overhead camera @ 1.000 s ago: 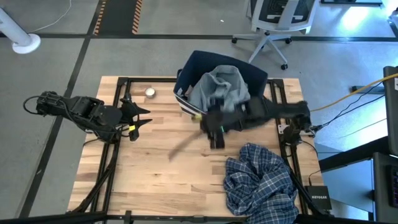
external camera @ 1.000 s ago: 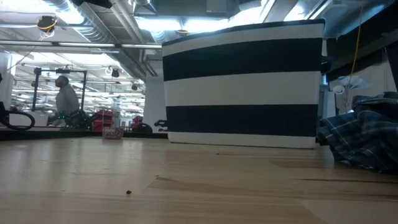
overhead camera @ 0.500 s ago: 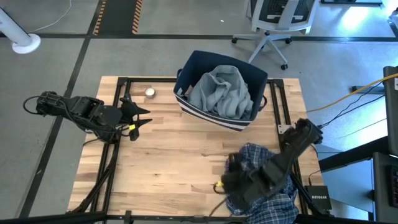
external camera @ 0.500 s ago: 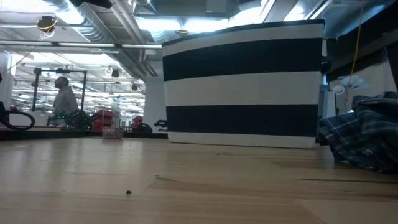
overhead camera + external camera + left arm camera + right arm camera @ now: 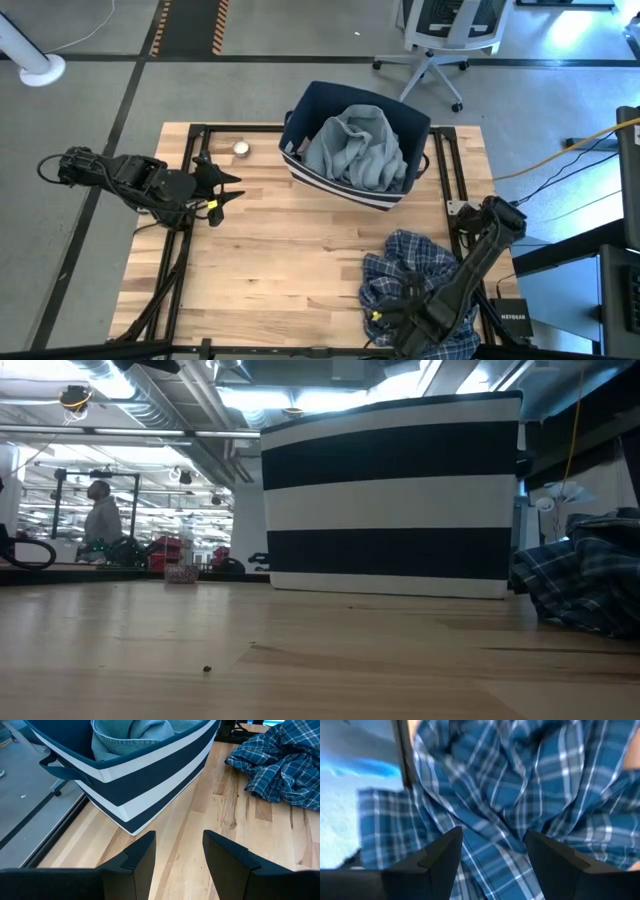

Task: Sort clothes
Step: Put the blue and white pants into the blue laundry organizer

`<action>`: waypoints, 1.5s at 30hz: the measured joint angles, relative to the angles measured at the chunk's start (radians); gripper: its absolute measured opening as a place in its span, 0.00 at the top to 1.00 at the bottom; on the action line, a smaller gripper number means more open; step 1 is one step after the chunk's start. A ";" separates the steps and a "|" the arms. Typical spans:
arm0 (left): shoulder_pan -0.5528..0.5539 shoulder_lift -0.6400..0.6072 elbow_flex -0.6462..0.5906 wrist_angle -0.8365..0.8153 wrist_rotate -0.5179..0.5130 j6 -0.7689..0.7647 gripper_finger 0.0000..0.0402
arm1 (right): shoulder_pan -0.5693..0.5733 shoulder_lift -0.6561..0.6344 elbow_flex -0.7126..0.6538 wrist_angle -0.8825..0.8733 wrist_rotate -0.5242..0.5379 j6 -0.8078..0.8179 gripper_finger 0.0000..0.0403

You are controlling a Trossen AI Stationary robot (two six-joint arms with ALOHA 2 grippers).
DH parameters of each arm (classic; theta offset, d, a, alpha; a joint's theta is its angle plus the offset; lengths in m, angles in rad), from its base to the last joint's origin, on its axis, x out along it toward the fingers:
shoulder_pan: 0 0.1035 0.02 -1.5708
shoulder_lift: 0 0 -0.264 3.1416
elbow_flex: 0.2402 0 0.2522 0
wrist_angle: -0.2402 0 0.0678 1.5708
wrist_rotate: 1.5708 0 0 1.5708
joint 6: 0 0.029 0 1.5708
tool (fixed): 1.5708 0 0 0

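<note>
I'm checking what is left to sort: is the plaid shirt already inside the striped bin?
No, the plaid shirt lies crumpled on the table's wood, apart from the striped bin, which holds only a grey-blue garment.

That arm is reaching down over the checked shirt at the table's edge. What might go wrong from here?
Two risks, I'd guess. The plaid shirt lies crumpled at the table's near right edge, so a poor pinch by the open right gripper might drag it off the edge. Also, the striped bin already holds a heap of grey-blue clothing, so a bulky shirt may hang over its rim. The left gripper waits, open, at the left.
</note>
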 joint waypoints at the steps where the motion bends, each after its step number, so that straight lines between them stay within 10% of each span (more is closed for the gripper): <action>1: 0.000 0.000 0.000 0.000 0.000 0.000 0.61 | 0.006 0.000 -0.016 0.000 -0.008 0.001 0.41; 15: 0.000 0.000 0.000 0.000 0.000 0.000 0.61 | 0.010 0.000 -0.186 0.080 -0.065 -0.020 0.41; 33: 0.000 0.000 0.000 -0.001 0.000 0.000 0.61 | -0.054 -0.012 -0.592 0.490 0.088 0.037 0.41; 45: 0.000 0.000 0.000 0.000 0.000 0.000 0.61 | -0.091 -0.005 -0.631 0.596 0.255 -0.041 0.43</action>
